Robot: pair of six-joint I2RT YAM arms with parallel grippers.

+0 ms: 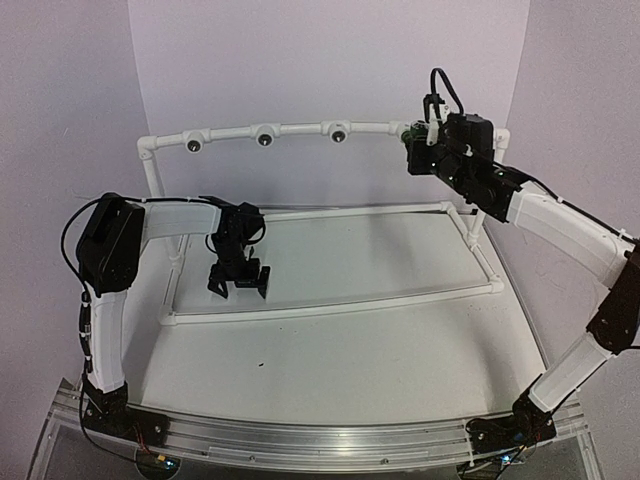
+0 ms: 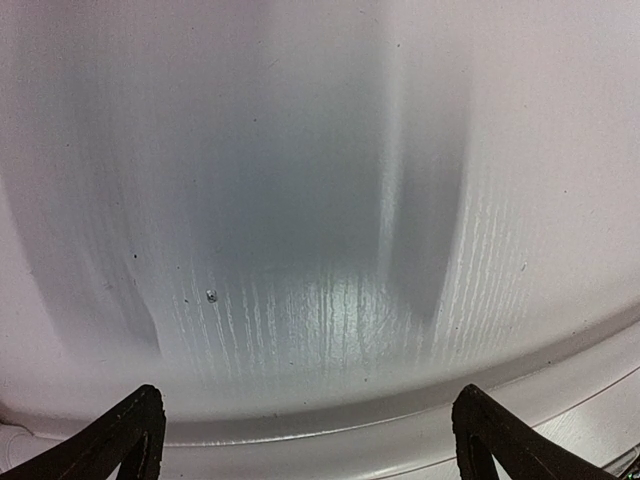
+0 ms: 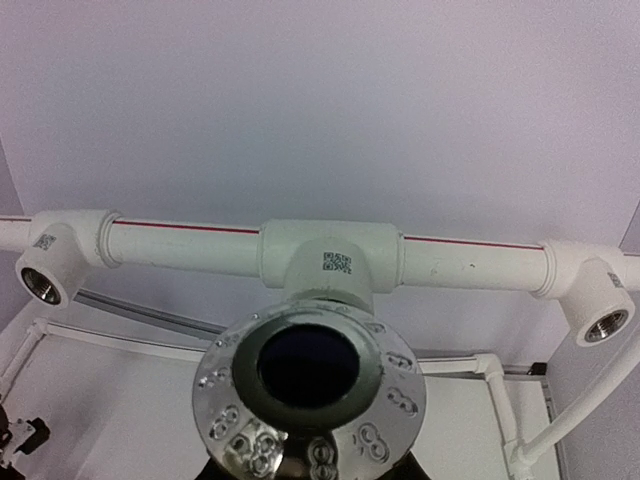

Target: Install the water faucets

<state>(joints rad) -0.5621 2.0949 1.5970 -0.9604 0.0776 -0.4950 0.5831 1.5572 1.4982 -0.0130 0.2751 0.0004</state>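
My right gripper [image 1: 414, 150] is raised to the right end of the white top rail [image 1: 300, 129] and is shut on the green faucet [image 1: 408, 133], of which only a small green bit shows from above. In the right wrist view the faucet's silver round end [image 3: 308, 385], with a dark hole, sits right in front of a white tee fitting [image 3: 330, 262]. I cannot tell if they touch, and my fingers are hidden behind it. My left gripper [image 1: 238, 283] is open and empty, hanging low over the table inside the pipe frame; its dark fingertips [image 2: 130, 432] stand wide apart.
Four more tee fittings with dark holes [image 1: 265, 137] sit along the top rail. A white pipe frame [image 1: 330, 305] lies on the table. A threaded fitting [image 3: 45, 285] lies left of the faucet's tee and another to the right.
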